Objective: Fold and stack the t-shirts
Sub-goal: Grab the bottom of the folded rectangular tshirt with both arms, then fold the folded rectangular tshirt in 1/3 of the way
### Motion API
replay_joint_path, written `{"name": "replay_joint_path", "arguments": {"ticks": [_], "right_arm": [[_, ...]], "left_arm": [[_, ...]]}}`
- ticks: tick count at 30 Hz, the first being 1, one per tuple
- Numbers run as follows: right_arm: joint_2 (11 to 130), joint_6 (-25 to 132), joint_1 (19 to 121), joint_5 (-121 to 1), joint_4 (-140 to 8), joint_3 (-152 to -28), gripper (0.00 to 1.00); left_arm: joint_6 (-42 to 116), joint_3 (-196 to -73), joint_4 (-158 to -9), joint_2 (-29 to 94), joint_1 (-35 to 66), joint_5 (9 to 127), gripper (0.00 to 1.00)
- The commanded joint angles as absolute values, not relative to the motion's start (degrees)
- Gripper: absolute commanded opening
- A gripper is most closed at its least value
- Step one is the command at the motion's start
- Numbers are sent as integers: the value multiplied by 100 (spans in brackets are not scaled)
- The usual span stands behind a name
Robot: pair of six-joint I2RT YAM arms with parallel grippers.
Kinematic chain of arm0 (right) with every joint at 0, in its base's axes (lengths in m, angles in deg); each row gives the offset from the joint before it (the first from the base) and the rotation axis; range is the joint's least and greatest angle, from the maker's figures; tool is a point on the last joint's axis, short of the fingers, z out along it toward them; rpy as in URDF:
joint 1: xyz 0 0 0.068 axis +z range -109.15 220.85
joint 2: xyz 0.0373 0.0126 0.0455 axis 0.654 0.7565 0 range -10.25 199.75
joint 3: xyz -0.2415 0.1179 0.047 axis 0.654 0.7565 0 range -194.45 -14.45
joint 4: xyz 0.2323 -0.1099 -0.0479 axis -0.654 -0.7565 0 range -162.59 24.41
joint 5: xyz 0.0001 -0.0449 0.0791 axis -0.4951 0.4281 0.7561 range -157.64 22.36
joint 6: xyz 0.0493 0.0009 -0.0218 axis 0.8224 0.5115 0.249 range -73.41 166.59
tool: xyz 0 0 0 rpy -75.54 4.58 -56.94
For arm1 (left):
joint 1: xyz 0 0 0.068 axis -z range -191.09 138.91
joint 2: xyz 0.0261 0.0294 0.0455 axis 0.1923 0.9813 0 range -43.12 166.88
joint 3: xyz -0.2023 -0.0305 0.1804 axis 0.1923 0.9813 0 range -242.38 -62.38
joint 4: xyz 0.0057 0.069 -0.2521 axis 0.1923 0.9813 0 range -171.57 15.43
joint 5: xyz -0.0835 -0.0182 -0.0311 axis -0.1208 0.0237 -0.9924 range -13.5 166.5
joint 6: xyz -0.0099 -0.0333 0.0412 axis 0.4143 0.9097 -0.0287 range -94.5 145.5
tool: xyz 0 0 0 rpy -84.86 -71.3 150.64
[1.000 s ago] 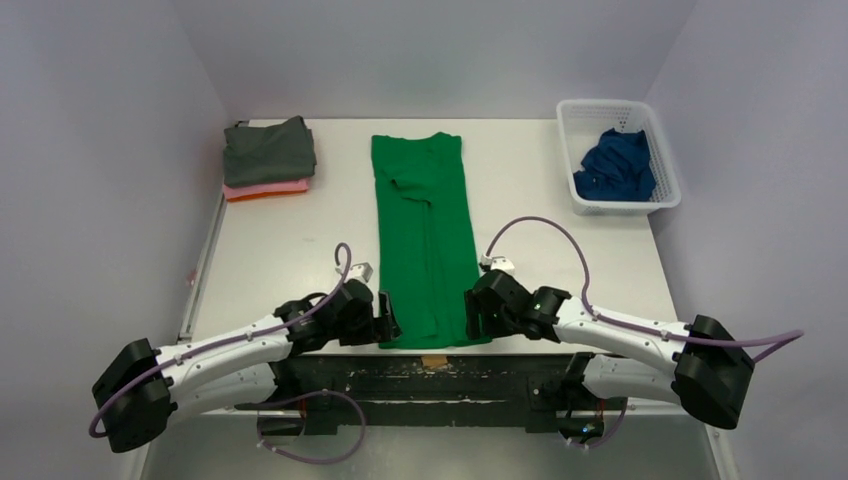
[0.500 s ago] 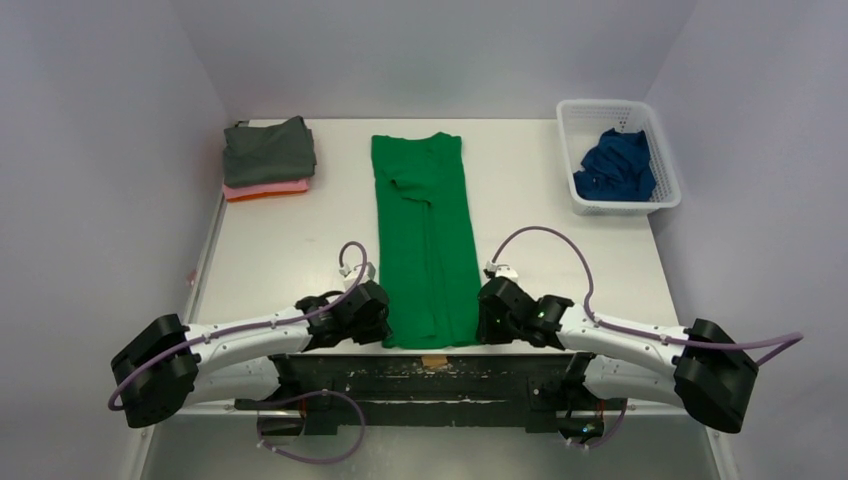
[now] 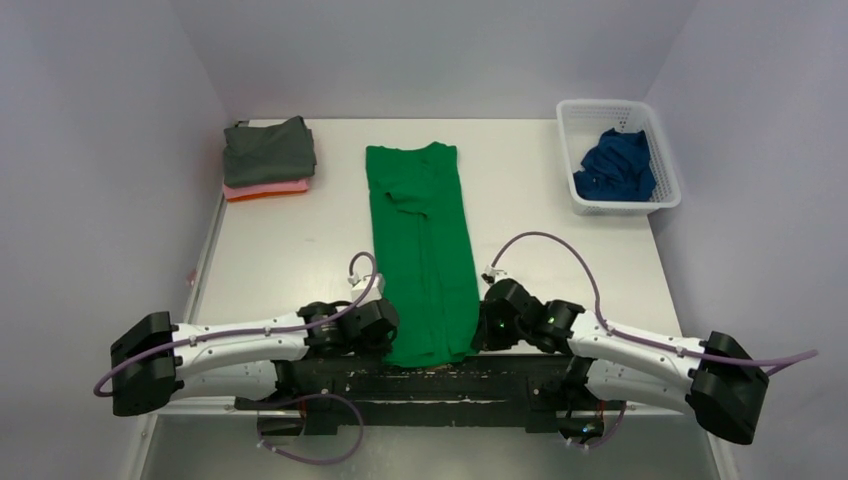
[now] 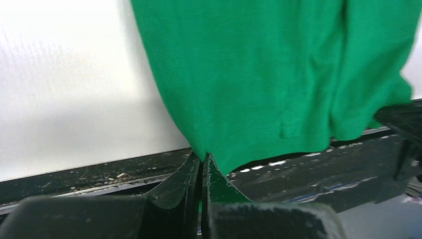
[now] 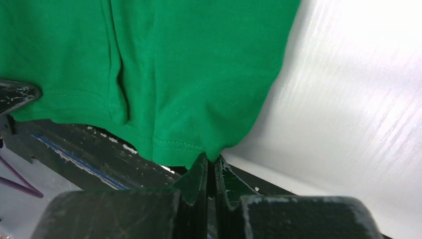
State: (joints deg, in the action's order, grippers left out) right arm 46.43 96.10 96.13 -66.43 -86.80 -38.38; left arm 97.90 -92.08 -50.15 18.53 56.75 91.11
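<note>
A bright green t-shirt (image 3: 420,240) lies folded into a long strip down the middle of the table, its hem hanging over the near edge. My left gripper (image 3: 386,345) is shut on the hem's left corner (image 4: 201,152). My right gripper (image 3: 476,340) is shut on the hem's right corner (image 5: 211,152). A stack of folded t-shirts (image 3: 266,158), dark grey over pink and orange, sits at the back left. A royal blue t-shirt (image 3: 615,165) lies crumpled in the white basket (image 3: 662,200).
The basket stands at the back right corner. The dark base rail (image 3: 430,375) runs along the near edge under the hem. Grey walls close in on both sides.
Both grippers have closed on the hem corners and drawn the green shirt toward the near edge; its collar end has slid nearer and slightly left.
</note>
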Motion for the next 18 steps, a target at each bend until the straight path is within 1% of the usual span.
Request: {"name": "replay_joint_path", "arguments": {"ticks": [1,4,6,10,14,18], "right_arm": [[4645,9550,9631,-6870,-9025,-4426,0],[4832,9649,9631,-6849,-8733,-4678,0],[5018,9557,9631,-7027,-8753,-5037,0],[5519,9252,9515,-7389,-8977,-5707,0],[5978,9018,8948,-7355,-8887,-6182,0],[6430,8704,8458,-7475,-8792,-6786,0]], "left_arm": [[9753,-9788,-4872,1736,5721,9425,0],[9662,-10064,-4786,1749,5669,9769,0],[9516,-10185,-4776,1779,5386,9847,0],[8923,-10291,-5305,1902,4554,9306,0],[8417,-10747,-5461,2191,3981,9334,0],[8014,-11105,-5864,2791,3050,8779,0]]}}
